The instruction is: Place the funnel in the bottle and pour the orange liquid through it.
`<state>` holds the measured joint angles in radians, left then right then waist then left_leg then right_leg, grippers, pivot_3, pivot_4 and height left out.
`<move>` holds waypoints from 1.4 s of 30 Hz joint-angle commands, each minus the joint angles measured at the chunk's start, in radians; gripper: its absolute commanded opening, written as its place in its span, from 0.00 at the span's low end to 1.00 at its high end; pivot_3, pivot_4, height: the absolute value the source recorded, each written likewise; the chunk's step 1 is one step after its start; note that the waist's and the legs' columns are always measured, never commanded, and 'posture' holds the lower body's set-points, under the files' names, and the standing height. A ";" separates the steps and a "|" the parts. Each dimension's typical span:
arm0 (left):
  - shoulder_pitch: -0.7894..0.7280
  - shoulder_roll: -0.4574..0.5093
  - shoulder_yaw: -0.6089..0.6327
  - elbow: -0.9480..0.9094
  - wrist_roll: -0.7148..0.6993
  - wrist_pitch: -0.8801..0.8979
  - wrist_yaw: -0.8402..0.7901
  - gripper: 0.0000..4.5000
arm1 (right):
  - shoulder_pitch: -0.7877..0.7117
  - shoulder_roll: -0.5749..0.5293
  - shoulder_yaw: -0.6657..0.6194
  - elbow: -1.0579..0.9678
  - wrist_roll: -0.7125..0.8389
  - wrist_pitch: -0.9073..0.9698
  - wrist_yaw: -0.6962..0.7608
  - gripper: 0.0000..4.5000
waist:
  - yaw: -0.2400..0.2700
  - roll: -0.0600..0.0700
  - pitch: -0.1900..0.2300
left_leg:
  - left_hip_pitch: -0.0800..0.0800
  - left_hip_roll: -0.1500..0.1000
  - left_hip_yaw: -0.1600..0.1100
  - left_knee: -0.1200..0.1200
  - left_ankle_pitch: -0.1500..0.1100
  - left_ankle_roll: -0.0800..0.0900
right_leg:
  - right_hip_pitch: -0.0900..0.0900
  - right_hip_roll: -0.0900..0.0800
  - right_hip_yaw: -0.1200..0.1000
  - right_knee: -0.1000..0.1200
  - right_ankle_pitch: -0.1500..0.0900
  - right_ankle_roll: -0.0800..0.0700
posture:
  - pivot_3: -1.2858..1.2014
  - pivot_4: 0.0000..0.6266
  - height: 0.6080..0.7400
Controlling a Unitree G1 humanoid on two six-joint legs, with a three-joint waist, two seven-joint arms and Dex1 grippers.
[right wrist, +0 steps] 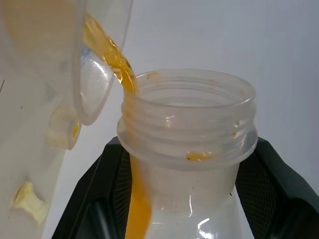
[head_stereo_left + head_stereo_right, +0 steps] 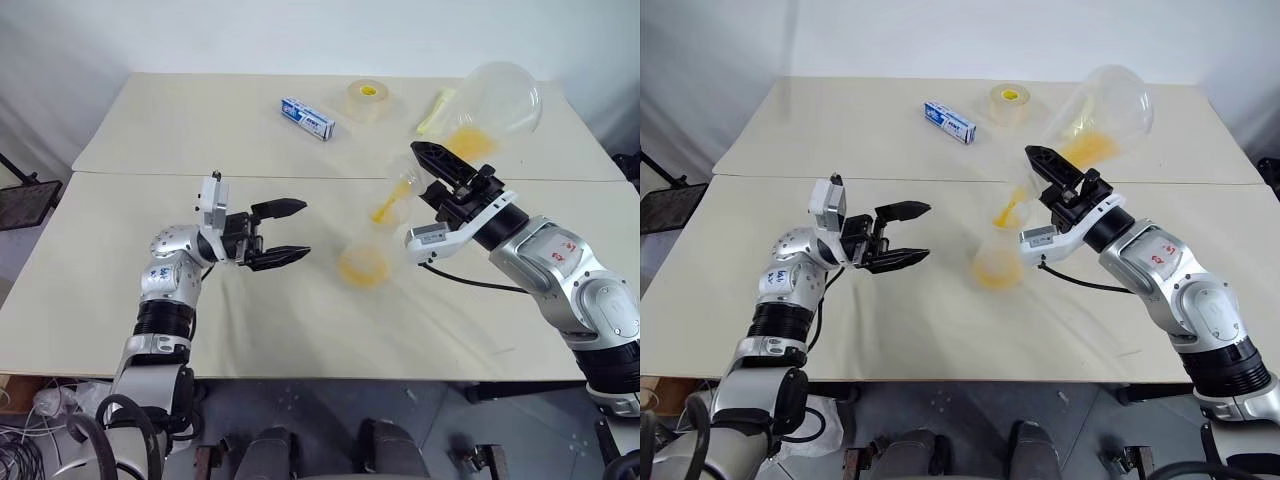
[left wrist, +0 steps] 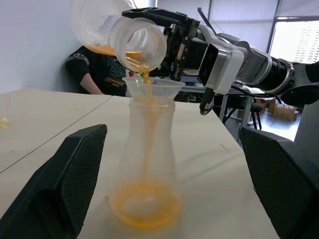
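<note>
A: Pour is on. The right gripper (image 2: 432, 170) is clamped on the neck of the clear round-bodied vessel (image 2: 497, 98), tipped mouth-down over the funnel (image 3: 152, 86).

B: And the funnel sits in the mouth of the bottle (image 3: 148, 164), which stands upright on the table (image 2: 120, 290) between the two arms. A thin stream of orange liquid (image 3: 145, 206) runs down inside and pools at the base.

A: Left gripper (image 2: 277, 234)?

B: Fingers wide apart, flanking the bottle, not touching it.

A: I'd say the trick now is a gentle tilt, with the vessel's lip over the funnel's centre.

B: Agreed. There looks to be liquid left in the round body, and a sudden tip could flood the funnel.
</note>
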<state>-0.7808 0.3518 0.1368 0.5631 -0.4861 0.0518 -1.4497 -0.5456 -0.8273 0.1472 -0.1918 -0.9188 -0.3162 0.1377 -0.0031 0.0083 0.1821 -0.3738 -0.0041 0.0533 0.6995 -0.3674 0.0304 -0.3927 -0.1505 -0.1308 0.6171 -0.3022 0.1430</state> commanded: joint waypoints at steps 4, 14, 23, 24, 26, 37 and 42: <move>-0.020 -0.004 -0.001 -0.029 -0.017 -0.002 -0.002 1.00 | -0.031 -0.032 -0.050 -0.014 -0.015 -0.019 -0.032 0.55 | 0.000 0.000 0.000 | 0.000 0.000 0.000 0.000 0.000 0.000 | 0.000 0.000 0.000 0.000 0.000 0.000 | 0.52 0.24 1.00; -0.016 0.001 0.006 -0.030 -0.024 -0.001 -0.014 1.00 | -0.042 -0.041 -0.047 -0.004 -0.028 -0.038 -0.046 0.55 | 0.000 0.000 0.000 | 0.000 0.000 0.000 0.000 0.000 0.000 | 0.000 0.000 0.000 0.000 0.000 0.000 | 0.52 0.24 1.00; -0.001 0.017 0.023 -0.045 -0.041 0.004 -0.026 1.00 | -0.054 -0.051 -0.048 0.009 -0.036 -0.057 -0.055 0.55 | 0.000 0.000 0.000 | 0.000 0.000 0.000 0.000 0.000 0.000 | 0.000 0.000 0.000 0.000 0.000 0.000 | 0.52 0.24 1.00; 0.000 0.019 0.023 -0.046 -0.042 0.006 -0.026 1.00 | -0.057 -0.052 -0.048 0.013 -0.037 -0.060 -0.057 0.55 | 0.000 0.000 0.000 | 0.000 0.000 0.000 0.000 0.000 0.000 | 0.000 0.000 0.000 0.000 0.000 0.000 | 0.52 0.24 1.00; 0.005 0.025 0.021 -0.050 -0.042 0.010 -0.026 1.00 | -0.064 -0.053 -0.047 0.019 -0.038 -0.064 -0.059 0.55 | 0.000 0.000 0.000 | 0.000 0.000 0.000 0.000 0.000 0.000 | 0.000 0.000 0.000 0.000 0.000 0.000 | 0.52 0.24 1.00; 0.015 0.061 0.022 -0.052 -0.037 0.024 -0.028 1.00 | -0.085 -0.067 -0.042 0.032 -0.044 -0.088 -0.072 0.55 | -0.001 0.000 0.000 | 0.000 0.000 0.000 0.000 0.000 0.000 | 0.000 0.000 0.000 0.000 0.000 0.000 | 0.52 0.24 1.00; 0.006 0.061 0.019 -0.036 -0.034 0.016 -0.028 1.00 | -0.095 -0.070 -0.033 0.034 -0.055 -0.104 -0.080 0.55 | 0.000 0.000 0.000 | 0.000 0.000 0.000 0.000 0.000 0.000 | 0.000 0.000 0.000 0.000 0.000 0.000 | 0.52 0.24 1.00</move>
<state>-0.7679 0.4062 0.1475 0.5471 -0.5054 0.0757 -1.4717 -0.6168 -0.8824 0.1472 -0.1436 -0.9768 -0.4153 0.0754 -0.0033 0.0083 0.1821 -0.3738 -0.0039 0.0532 0.6996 -0.3674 0.0304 -0.3927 -0.1505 -0.1306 0.6171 -0.3022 0.1430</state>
